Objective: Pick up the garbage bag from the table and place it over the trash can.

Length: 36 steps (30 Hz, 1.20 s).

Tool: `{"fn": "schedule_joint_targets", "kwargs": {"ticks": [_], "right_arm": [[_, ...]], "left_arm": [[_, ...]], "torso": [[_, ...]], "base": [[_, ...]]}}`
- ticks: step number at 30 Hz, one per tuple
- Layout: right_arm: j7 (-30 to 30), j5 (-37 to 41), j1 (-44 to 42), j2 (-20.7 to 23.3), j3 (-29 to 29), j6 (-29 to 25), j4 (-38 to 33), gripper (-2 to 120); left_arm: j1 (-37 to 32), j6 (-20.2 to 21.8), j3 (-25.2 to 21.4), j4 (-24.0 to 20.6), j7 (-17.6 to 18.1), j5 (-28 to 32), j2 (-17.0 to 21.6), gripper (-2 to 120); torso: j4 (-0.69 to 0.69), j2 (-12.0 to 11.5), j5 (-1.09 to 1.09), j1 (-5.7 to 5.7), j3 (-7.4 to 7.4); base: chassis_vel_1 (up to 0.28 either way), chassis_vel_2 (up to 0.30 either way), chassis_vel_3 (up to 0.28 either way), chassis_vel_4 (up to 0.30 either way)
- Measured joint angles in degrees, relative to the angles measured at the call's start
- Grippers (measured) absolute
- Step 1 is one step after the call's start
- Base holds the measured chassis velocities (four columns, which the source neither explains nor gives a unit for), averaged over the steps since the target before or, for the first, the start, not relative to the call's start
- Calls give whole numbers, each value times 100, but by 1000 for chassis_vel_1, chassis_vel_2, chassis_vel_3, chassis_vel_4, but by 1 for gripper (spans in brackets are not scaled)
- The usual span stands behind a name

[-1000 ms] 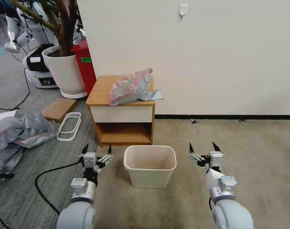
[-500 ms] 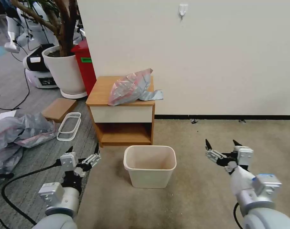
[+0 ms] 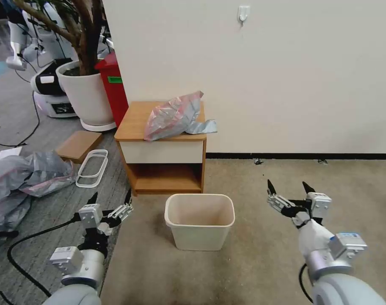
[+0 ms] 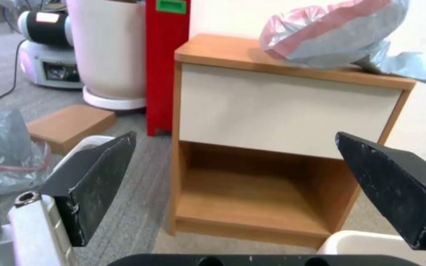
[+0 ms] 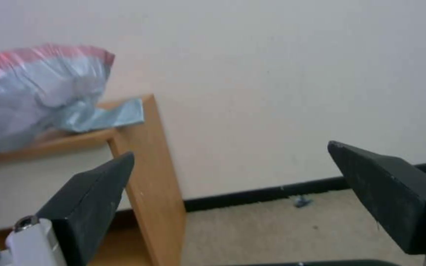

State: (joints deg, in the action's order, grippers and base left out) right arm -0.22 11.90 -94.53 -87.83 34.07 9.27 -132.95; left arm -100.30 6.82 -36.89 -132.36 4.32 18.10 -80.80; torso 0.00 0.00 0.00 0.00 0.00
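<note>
Grey garbage bag (image 3: 176, 116) lies on counter (image 3: 136, 123); left end effector (image 3: 110, 200) and right end effector (image 3: 287, 189) (fingers apart) flank trash can (image 3: 199, 220).

Left hand (image 3: 110, 199) and right hand (image 3: 287, 189) hover low, arms spread wide, fingers apart, pointing forward.

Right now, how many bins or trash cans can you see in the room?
2. The cream trash can stands on the bare tan floor in front of the table. A tall red bin stands behind the table's left side, beside the white plant pot. Others may be hidden.
</note>
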Motion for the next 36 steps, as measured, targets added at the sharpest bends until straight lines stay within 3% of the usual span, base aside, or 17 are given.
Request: {"fn": "schedule_joint_targets", "kwargs": {"ticks": [2,6,13,15,24,36], "right_arm": [[77,181,81,21,-155,-447,237,100],[122,275,125,30,-237,-686,364,98],[331,193,334,173,-534,-658,589,96],[484,99,597,298,-804,-545,756,96],[534,112,664,329,-875,-503,802,100],[993,1971,1393,450,-1181,94,902,100]], "left_arm": [[-10,-15,12,31,-2,-19,-21,100],[-29,-37,2,71,-3,-49,-44,100],[-88,-78,-80,105,-2,-81,-71,100],[-116,-94,-97,108,1,-115,-102,100],[-237,-128,-168,83,4,-158,-179,100],[-414,-223,-224,29,9,-304,-374,100]], "torso": [[0,0,0,0,0],[0,0,0,0,0],[-3,0,-1,0,0],[3,0,2,-1,0],[0,0,0,0,0],[0,0,0,0,0]], "base": [[0,0,0,0],[0,0,0,0],[0,0,0,0],[0,0,0,0],[0,0,0,0],[0,0,0,0]]}}
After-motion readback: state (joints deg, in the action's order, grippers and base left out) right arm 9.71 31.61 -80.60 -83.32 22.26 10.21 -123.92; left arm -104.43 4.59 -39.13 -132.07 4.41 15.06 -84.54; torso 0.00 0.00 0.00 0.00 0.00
